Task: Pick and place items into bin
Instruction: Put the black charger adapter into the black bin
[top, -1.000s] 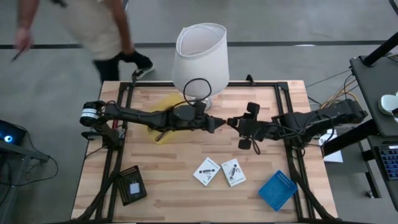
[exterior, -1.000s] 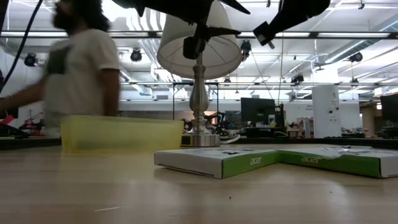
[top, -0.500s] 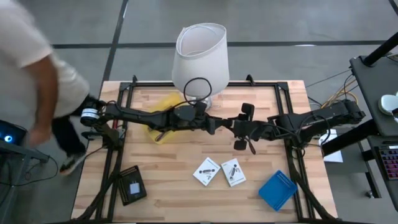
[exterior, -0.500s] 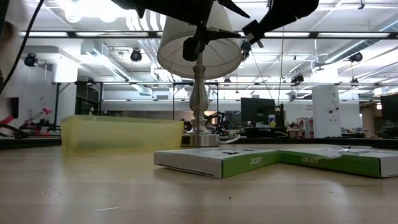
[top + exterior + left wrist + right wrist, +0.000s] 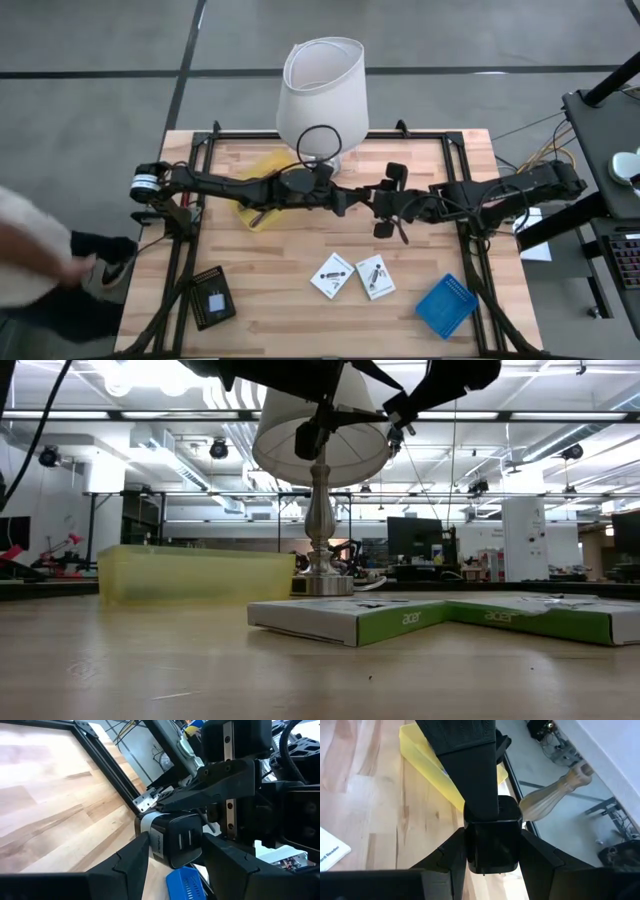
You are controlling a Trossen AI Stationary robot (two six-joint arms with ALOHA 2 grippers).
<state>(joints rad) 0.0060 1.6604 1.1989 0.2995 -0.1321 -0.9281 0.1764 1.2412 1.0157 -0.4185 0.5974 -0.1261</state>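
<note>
A black charger-like block with a white band (image 5: 175,842) hangs high over the table's middle, between my left gripper (image 5: 176,840) and my right gripper (image 5: 492,835), which meet tip to tip (image 5: 365,201). Only the right one is shut on the block. Two white printed cards (image 5: 333,275) (image 5: 375,277) lie flat on the near half of the table. In the low view they show as flat white-and-green boxes (image 5: 350,620). The yellow bin (image 5: 262,186) stands under my left arm. No pens, marker or cubes show. My left gripper, part open, has the block (image 5: 170,845) between its two fingers, coming level from the table's left. The block is lifted clear of the table. My right gripper pinches the same block (image 5: 492,847) between its two fingers, coming level from the table's right. One left finger (image 5: 472,765) lies over the block's far end.
The big white lamp (image 5: 322,95) stands at the far edge, just behind the grippers. A black square device (image 5: 212,300) lies near-left and a blue ridged item (image 5: 447,305) near-right. A person (image 5: 40,275) moves beside the table's left side.
My right gripper has moved toward the table's left, closing the gap to my left gripper until their tips meet around the block. The person has walked from beyond the far-left corner to the near-left side.
</note>
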